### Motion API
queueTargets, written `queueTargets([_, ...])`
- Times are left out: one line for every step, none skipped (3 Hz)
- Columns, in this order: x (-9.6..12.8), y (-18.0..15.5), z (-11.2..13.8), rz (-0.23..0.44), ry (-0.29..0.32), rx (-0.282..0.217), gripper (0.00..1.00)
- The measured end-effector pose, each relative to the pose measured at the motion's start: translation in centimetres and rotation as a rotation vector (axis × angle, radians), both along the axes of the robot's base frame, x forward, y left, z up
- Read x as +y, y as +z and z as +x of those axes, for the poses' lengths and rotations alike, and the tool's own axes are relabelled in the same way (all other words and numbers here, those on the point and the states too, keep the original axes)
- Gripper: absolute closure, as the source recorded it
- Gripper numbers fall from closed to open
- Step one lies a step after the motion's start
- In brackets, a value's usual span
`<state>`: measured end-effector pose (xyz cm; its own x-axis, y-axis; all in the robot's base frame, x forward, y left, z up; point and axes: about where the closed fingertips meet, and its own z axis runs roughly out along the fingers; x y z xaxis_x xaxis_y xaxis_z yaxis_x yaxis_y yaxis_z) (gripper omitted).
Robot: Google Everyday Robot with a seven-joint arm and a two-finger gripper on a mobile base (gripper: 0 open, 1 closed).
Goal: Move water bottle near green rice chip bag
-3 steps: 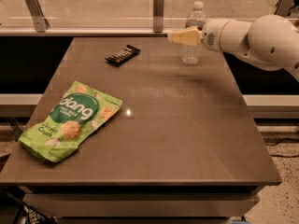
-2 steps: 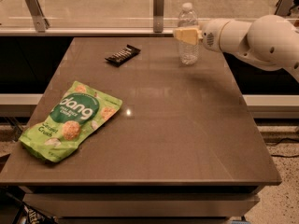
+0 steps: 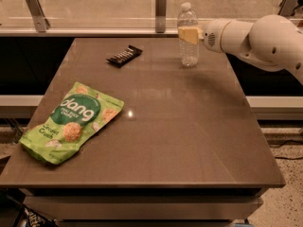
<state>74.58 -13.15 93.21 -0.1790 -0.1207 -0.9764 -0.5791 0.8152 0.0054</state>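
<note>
The water bottle (image 3: 188,52) is clear and ribbed with a white cap. It stands upright at the far right of the brown table (image 3: 184,126). My gripper (image 3: 189,34) reaches in from the right on a white arm (image 3: 265,41) and is shut on the water bottle around its upper part. The green rice chip bag (image 3: 71,122) lies flat near the table's front left corner, far from the bottle.
A small black wrapped bar (image 3: 124,56) lies at the back of the table, left of the bottle. A glass barrier with metal posts (image 3: 161,4) runs behind the table. The table edge drops off close to the right of the bottle.
The gripper and the bottle have shifted slightly left along the back of the table. The yellowish fingers now sit across the bottle's upper part. The bag and bar have not moved.
</note>
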Motion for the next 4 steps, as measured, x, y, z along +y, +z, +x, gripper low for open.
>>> queueTargets([0.3, -0.1, 0.0, 0.0, 0.004, 0.001, 1.0])
queueTargets([0.3, -0.1, 0.0, 0.0, 0.004, 0.001, 1.0])
queueTargets([2.0, 0.8, -1.3, 0.009, 0.047, 0.021, 1.0])
queueTargets([3.7, 2.0, -3.1, 0.004, 0.096, 0.052, 1.0])
